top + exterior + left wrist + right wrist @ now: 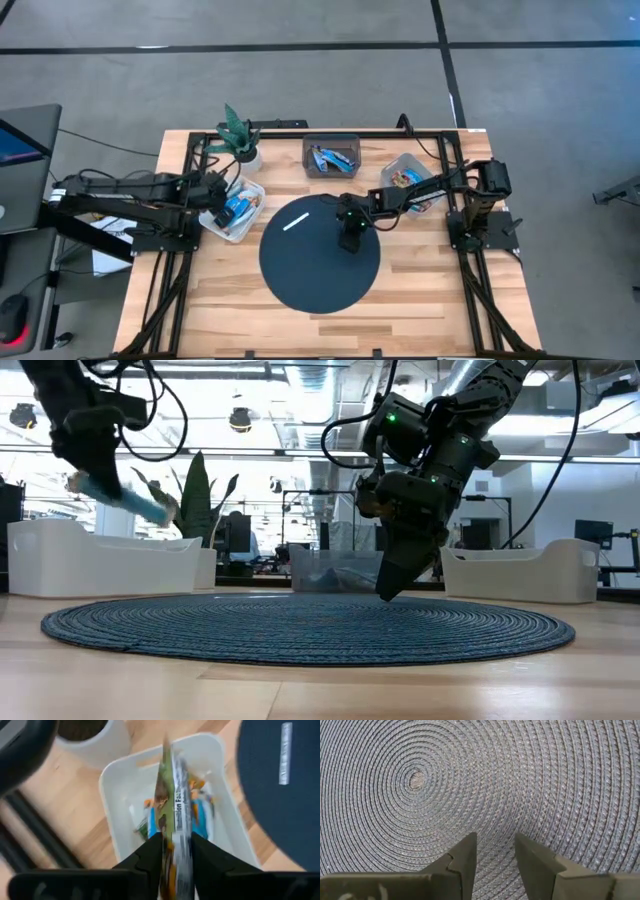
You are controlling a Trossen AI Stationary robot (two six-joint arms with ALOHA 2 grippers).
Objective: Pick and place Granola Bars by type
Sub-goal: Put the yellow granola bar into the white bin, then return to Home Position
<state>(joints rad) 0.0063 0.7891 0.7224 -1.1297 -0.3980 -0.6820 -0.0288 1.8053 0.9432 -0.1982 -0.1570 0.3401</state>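
On the wooden counter (420, 290), the left gripper (175, 851), jaws clamped on a granola bar (176, 805), hangs above the white bin (120, 775), while the right gripper (494, 851), jaws apart, is empty.

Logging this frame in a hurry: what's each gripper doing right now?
Left gripper: shut on a granola bar, above the white bin.
Right gripper: open, holding nothing, above the round mat.

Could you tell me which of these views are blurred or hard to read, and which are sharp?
Left wrist view: soft all over, the bar in the left claw smeared and its print barely legible. Right wrist view: crisp, the mat's weave clear past the right claw. Low view: bright ceiling lights behind, arms dark. High view: even light.
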